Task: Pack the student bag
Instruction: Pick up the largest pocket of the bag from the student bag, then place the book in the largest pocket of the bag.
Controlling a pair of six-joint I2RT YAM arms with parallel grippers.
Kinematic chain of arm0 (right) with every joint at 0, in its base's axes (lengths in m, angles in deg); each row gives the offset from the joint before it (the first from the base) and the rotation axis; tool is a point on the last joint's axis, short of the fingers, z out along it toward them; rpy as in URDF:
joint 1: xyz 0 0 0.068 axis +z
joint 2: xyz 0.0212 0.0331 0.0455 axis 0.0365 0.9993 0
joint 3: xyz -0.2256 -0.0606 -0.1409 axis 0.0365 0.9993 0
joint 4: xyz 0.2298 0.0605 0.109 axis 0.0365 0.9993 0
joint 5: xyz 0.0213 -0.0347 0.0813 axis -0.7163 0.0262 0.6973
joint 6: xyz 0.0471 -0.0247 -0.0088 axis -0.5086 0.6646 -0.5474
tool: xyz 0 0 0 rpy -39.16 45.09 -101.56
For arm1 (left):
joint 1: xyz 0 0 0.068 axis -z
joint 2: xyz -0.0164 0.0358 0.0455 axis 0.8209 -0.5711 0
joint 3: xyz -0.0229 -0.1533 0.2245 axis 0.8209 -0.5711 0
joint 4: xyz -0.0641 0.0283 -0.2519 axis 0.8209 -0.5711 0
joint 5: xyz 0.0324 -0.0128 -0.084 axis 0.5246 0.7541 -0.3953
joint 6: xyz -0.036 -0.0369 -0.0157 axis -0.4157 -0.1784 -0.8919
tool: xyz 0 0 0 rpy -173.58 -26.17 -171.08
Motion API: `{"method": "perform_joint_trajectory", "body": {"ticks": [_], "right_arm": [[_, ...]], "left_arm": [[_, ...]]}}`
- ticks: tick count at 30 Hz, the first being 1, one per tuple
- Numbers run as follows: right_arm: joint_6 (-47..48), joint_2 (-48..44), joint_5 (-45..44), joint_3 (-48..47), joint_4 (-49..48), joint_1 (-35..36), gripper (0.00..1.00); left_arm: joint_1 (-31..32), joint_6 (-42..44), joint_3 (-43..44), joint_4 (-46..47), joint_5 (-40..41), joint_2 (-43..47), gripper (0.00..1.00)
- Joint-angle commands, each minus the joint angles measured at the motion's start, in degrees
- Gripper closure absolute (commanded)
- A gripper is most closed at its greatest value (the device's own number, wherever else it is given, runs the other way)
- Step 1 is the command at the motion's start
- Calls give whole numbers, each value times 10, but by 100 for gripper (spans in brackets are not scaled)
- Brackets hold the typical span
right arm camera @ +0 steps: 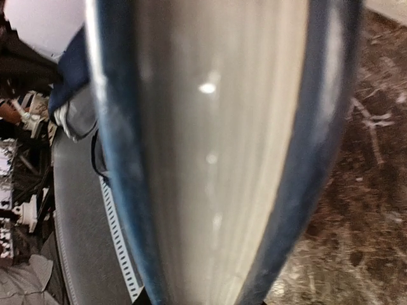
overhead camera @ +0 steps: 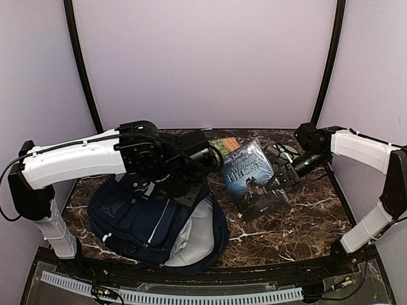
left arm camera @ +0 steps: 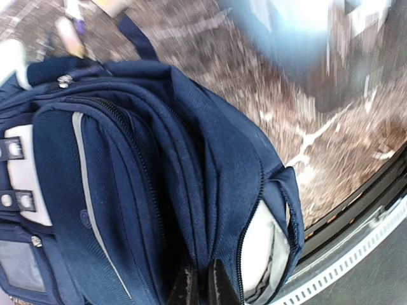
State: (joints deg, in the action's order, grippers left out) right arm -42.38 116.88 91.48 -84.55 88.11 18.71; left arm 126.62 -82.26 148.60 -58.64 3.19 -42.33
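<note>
On the left half of the dark marbled table [overhead camera: 311, 222], the left gripper [left arm camera: 203, 287] is pinching, jaws together, a fabric fold beside the open zip of the student bag [overhead camera: 137, 219], which is lying unzipped near the front edge. To the right, the right gripper [overhead camera: 285, 175] is clamping the edge of a dark blue book [overhead camera: 251, 175], holding it tilted. Pale lilac walls [overhead camera: 203, 63] are enclosing the scene.

The left arm [overhead camera: 70, 162] and right arm [overhead camera: 362, 149] have white shells, black joints and thin black cables
</note>
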Motion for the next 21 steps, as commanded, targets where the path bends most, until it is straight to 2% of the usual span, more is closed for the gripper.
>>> {"method": "perform_joint_trajectory", "body": {"ticks": [1, 8, 15, 18, 21], "right_arm": [[55, 8, 91, 8, 38, 50, 100], [78, 50, 125, 18, 78, 109, 100], [49, 135, 139, -37, 95, 192, 100], [75, 203, 163, -81, 145, 228, 100], [145, 277, 192, -131, 226, 264, 100]], "left_arm": [[-6, -26, 12, 14, 87, 67, 100], [-9, -34, -16, 36, 92, 117, 100], [-9, -4, -109, 139, 53, 170, 100], [-9, -1, -129, 156, 47, 182, 100], [-9, -8, -132, 151, 48, 187, 100]]}}
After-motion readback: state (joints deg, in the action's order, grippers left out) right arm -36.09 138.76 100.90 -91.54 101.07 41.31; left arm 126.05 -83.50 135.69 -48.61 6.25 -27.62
